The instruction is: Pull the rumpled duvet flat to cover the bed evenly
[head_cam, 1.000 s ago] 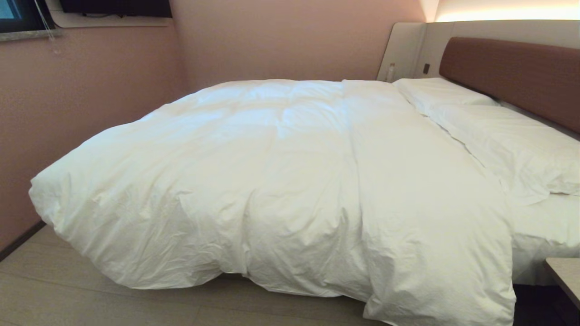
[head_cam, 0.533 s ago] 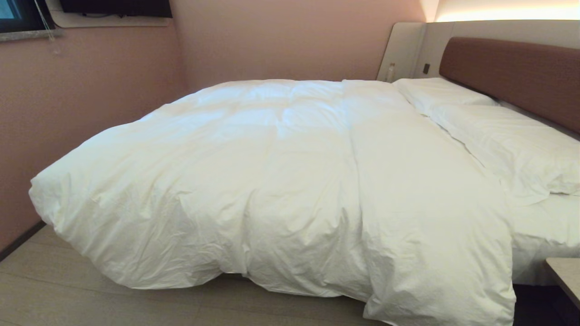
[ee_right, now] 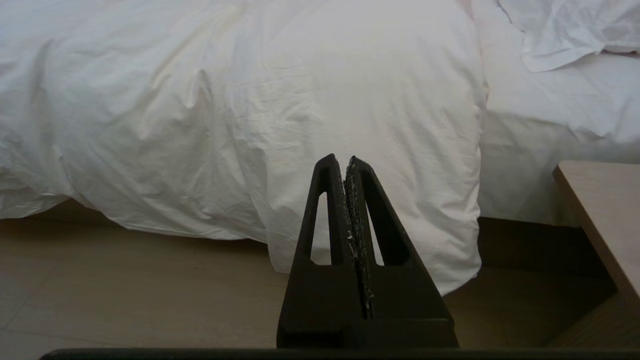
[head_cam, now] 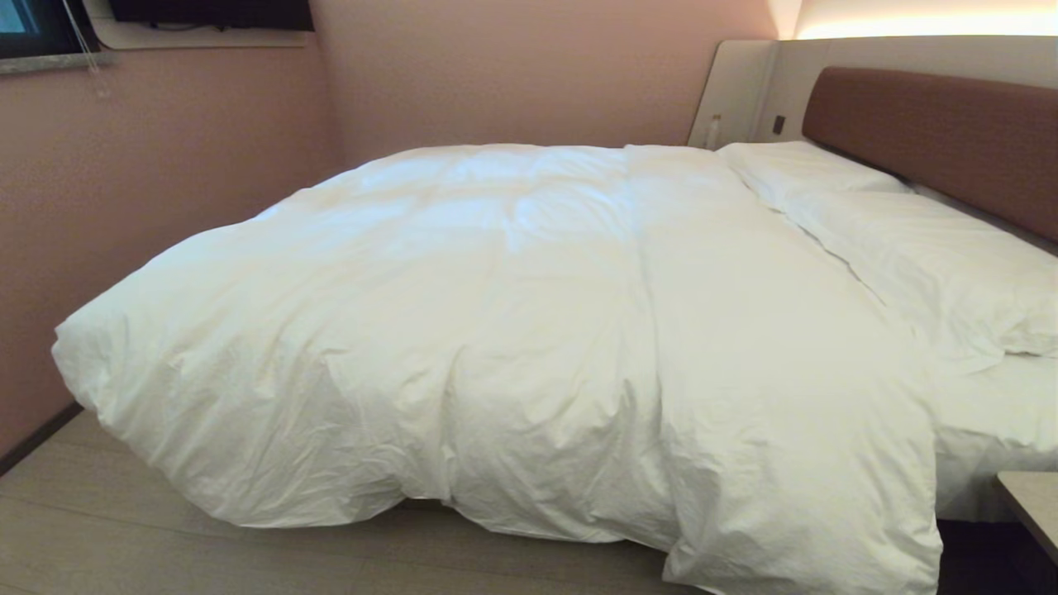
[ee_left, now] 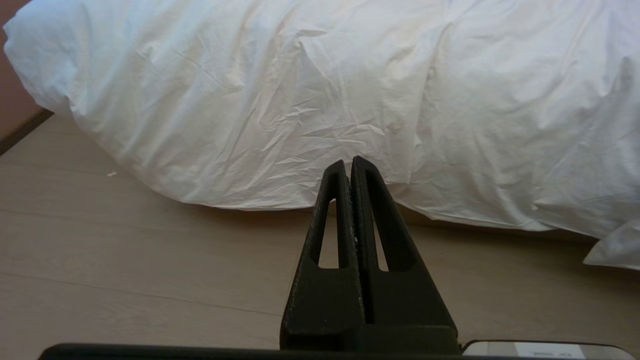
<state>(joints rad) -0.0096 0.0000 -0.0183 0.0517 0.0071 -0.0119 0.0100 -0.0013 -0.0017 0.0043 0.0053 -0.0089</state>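
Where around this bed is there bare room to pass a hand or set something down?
Bare floor runs along the duvet overhang. The sheet strip between duvet and pillows is free. The side table crowds the bed's near corner.

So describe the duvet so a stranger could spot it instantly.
Start at the brown headboard of the bed. The duvet is the big puffy white cover spilling over the near edge toward the floor. Unlike the pillows by the headboard, it is creased and sprawling.
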